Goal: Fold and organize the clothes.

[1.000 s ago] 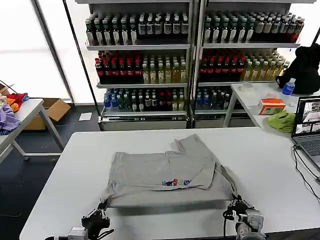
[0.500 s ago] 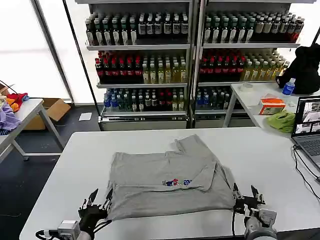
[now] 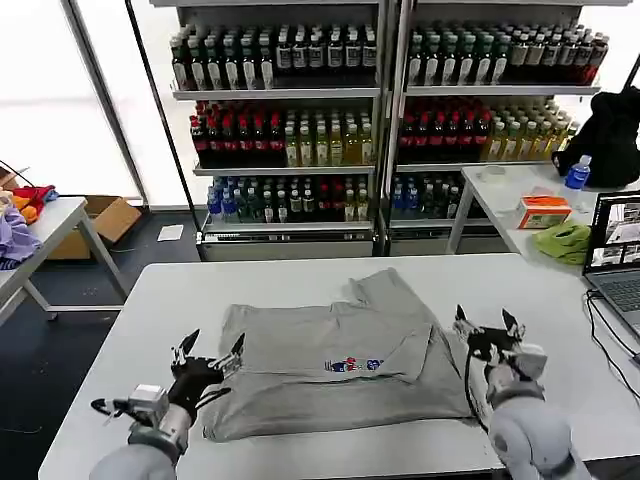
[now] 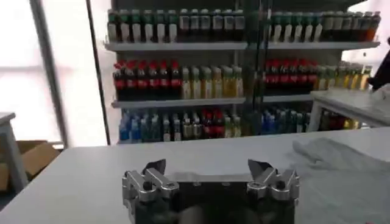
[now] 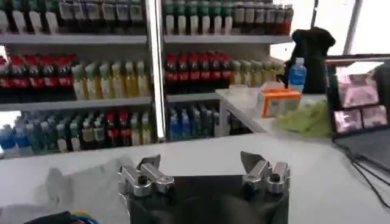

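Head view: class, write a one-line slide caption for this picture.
Both open grippers, left and right, flank a folded light grey cotton shirt on the white table.

The folded grey shirt (image 3: pixel 335 365) is flanked by the left gripper (image 3: pixel 209 352) and right gripper (image 3: pixel 487 326), both spread open.

Left gripper (image 3: pixel 209 349): black body with two silver metal fingers (image 4: pixel 146 180), each a bracketed block with visible screw heads and a pointed tip. Its wrist is a rounded light-grey housing with a thin black cable alongside. Right gripper (image 3: pixel 487 326): same black-and-silver build, fingers (image 5: pixel 142 178) of matching pattern. A black cable loops down beside its grey, rounded forearm shell.
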Controlling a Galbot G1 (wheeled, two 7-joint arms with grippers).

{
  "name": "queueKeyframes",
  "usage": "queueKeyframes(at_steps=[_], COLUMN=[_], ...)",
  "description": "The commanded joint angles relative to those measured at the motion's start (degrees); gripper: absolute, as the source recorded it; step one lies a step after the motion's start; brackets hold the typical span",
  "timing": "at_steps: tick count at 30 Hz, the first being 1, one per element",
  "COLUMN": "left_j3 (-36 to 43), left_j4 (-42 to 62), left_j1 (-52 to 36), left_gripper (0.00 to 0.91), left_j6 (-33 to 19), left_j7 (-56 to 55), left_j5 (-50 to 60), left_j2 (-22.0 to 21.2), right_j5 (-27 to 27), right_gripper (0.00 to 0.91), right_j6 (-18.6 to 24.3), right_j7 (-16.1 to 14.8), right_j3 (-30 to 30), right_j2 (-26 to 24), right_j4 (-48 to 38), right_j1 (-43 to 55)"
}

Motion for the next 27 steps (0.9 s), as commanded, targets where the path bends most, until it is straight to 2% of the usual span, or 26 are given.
queueKeyframes(at_steps=[1,5,13,19,27], left_j3=[3.5,6.0,10.3,11.6,11.0], left_j4=[15.4,20.1,31.4,37.5,38.0], left_j1=[-17.5,-21.4,-29.8,-33.0,-32.2], left_gripper=[0.907,0.907,0.907,0.907,0.907], left_j6=[1.4,2.1,3.8,3.8,4.1], left_j7=[2.2,2.3,2.2,2.3,2.4], left_j5=[-6.5,-7.5,-9.6,-9.7,-9.4], left_j2=[8.4,10.3,7.7,5.1,3.3], right_j5=[4.9,4.1,3.1,2.1,0.0], right_gripper=[0.907,0.907,0.907,0.907,0.907], right_j6=[-2.5,-2.6,-2.4,-2.4,-2.5], right_j7=[-5.6,-7.2,-9.8,-10.6,-10.7], right_j3=[-15.6,-20.5,-23.6,-24.0,-24.1], right_j2=[-0.3,1.8,7.5,10.1,12.9], right_j4=[-27.6,-35.4,-47.5,-53.4,-55.8], right_j1=[33.4,39.2,44.2,45.2,44.4])
